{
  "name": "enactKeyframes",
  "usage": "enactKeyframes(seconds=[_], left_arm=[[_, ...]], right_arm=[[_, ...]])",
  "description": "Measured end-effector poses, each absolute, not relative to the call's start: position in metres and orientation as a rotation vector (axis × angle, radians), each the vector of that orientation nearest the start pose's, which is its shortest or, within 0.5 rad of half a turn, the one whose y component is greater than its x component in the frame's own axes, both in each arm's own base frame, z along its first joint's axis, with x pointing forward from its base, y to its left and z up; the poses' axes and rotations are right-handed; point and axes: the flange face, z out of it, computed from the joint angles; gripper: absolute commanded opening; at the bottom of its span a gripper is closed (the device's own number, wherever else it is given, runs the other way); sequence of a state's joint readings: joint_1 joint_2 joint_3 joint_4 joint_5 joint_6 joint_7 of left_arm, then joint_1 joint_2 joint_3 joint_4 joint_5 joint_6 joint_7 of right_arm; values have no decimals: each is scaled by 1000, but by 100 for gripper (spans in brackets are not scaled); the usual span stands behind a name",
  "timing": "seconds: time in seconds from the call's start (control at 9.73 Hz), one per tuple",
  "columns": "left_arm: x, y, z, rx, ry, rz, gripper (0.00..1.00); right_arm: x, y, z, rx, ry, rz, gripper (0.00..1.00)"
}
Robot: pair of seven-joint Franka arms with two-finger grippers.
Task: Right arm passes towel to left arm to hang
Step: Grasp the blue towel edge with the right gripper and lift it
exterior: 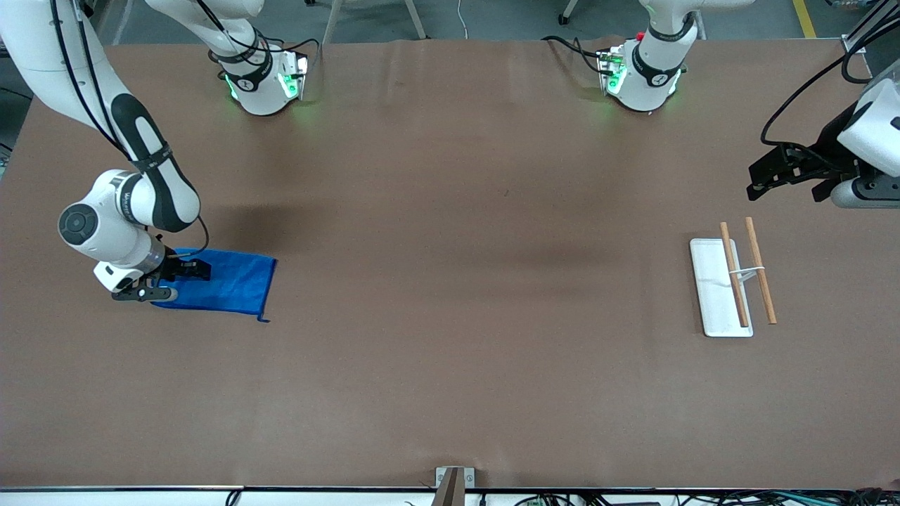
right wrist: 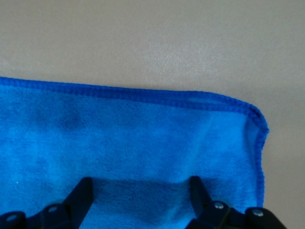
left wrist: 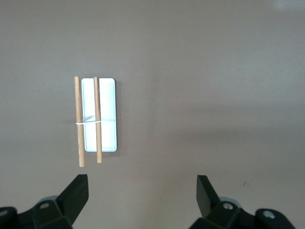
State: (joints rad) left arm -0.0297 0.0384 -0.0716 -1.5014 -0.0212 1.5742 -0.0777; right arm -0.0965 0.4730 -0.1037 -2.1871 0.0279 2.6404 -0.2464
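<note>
**Towel lay under the right pincer, well apart from the waiting left arm**

Towel (exterior: 225, 283) lay flat on the brown counter (exterior: 450, 365) at the right arm's end, its long axis running along the counter's length toward the left arm's end, with a small corner loop at the corner nearest the front camera. The right arm (exterior: 133, 204) reached down over the towel's end that lay farthest from the left arm. Its pincer (exterior: 165, 280) was low over the cloth there, fingers apart. In the right wrist view the two fingers (right wrist: 78, 198) straddled blue cloth just inside a hemmed edge and near a rounded corner; whether the tips touched the fabric could not be told. Nothing was clamped yet.

The left arm (exterior: 868, 147) waited at its own end of the counter. Its pincer (exterior: 777, 172) hung in the air with fingers apart and empty, near a white tray (exterior: 711, 309) carrying a rack of two wooden rods (exterior: 745, 270) joined by a thin white tie.

By my judgement the coming move turned on this: the right pincer was much the nearer, directly over the towel's end, so closing on that hemmed edge came first. The handover would then need the cloth carried along its own long axis, toward the left arm.
</note>
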Motion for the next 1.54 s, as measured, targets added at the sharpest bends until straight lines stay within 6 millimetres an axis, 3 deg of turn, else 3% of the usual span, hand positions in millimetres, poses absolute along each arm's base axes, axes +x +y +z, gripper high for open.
enactKeyframes(seconds=[0.1,0.21,0.31,0.41,0.72,1.03,1.34,1.54], left_arm=[[565,-59,635,-3168,38,-50,100],[566,-59,634,-3168,38,-52,100],[566,-59,634,-3168,39,-53,100],[566,-60,634,-3168,42,-53,100],[566,-62,634,-3168,46,-52,100],[566,-64,632,-3168,53,-47,100],[564,-78,629,-3168,93,-32,100],[562,-91,629,-3185,126,-23,100]], right_arm=[[544,-112,168,-3170,-53,34,53],[545,-111,172,-3170,-56,25,38],[546,-110,174,-3168,-57,25,15],[547,-109,175,-3167,-59,33,3],[559,-110,188,-3144,-60,147,1],[587,-110,226,-3116,-66,252,1],[622,-108,289,-3087,-52,268,1],[633,-83,335,-3017,1,270,1]])
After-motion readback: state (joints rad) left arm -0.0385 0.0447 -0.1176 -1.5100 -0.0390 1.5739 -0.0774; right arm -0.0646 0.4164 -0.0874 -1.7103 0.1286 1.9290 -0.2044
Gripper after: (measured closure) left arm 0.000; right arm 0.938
